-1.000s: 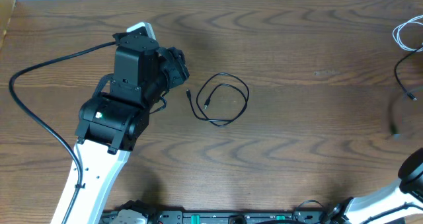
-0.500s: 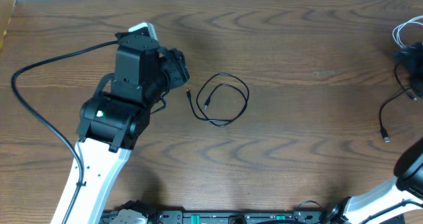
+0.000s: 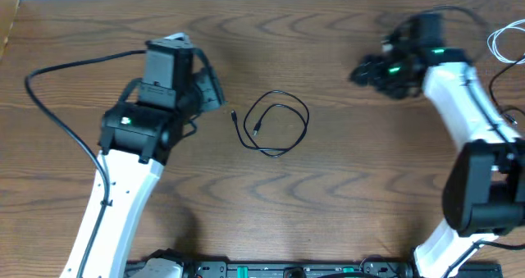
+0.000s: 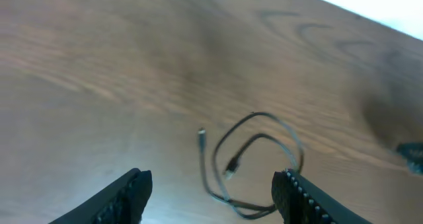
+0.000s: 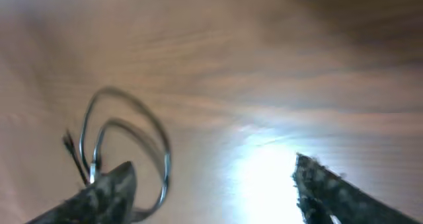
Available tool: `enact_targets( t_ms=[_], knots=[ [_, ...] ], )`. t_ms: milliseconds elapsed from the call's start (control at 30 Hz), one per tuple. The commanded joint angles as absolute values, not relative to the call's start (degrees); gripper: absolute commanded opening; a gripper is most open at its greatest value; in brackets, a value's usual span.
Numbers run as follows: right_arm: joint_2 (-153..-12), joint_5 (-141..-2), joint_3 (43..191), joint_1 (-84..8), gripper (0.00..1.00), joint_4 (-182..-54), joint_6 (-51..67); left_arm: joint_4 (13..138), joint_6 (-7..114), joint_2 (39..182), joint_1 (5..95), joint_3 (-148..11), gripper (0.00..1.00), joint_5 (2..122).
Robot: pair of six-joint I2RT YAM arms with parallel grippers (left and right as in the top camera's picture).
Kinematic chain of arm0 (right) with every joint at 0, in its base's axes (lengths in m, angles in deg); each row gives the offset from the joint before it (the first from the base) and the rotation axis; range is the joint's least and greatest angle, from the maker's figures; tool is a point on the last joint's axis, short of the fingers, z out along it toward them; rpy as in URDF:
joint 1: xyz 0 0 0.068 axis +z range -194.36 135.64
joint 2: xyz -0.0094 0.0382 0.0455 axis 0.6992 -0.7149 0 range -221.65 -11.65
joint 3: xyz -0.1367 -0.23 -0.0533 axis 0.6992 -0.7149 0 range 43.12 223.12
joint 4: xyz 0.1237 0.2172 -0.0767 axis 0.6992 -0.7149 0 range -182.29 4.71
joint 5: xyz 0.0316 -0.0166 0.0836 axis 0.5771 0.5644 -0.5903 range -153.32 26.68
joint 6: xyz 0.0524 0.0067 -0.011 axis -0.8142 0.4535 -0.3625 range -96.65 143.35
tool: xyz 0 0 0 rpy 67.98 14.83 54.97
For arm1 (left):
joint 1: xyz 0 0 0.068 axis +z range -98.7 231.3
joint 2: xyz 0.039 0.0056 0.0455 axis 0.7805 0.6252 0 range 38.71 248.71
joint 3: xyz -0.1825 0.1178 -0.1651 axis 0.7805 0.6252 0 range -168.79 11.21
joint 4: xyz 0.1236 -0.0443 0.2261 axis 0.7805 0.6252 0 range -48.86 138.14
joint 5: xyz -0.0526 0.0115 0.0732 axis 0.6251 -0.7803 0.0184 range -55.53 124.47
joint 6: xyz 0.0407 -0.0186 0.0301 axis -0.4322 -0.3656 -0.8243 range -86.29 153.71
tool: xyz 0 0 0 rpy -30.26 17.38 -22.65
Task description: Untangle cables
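Seen from above, a looped black cable [image 3: 275, 124] lies at the centre of the bench [image 3: 344, 196], between the left tool [image 3: 215, 89] and right tool [image 3: 365, 71], touching neither. Both wrist views show the tools released and empty, with the cable ahead. The approach seems to be in hand; next, a tool must lower onto one strand.
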State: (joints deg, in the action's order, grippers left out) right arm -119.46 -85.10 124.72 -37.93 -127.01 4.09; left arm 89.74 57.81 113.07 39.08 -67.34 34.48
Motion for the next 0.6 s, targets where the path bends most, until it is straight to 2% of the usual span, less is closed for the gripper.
enact_targets(
  t_ms=[0, 133, 333, 567],
  knots=[
    [-118.28, -79.81, 123.94, -31.3, 0.68, -127.55, 0.77, 90.94, 54.49, 112.79, 43.62, -67.77, 0.64, 39.2],
    [-118.78, -73.78, 123.96, -23.63, 0.63, -127.84, -3.96, 92.14, 53.85, 112.79, 47.56, -67.77, 0.64, 40.51],
    [-121.16, -66.43, 123.96, -16.77, 0.56, -130.53, -12.0, 93.41, 53.88, 112.81, 48.19, -67.77, 0.64, 40.49],
    [-125.67, -65.19, 123.96, -12.62, 0.36, -130.81, -15.47, 94.92, 53.85, 112.81, 48.19, -67.77, 0.64, 40.49]
  ],
)
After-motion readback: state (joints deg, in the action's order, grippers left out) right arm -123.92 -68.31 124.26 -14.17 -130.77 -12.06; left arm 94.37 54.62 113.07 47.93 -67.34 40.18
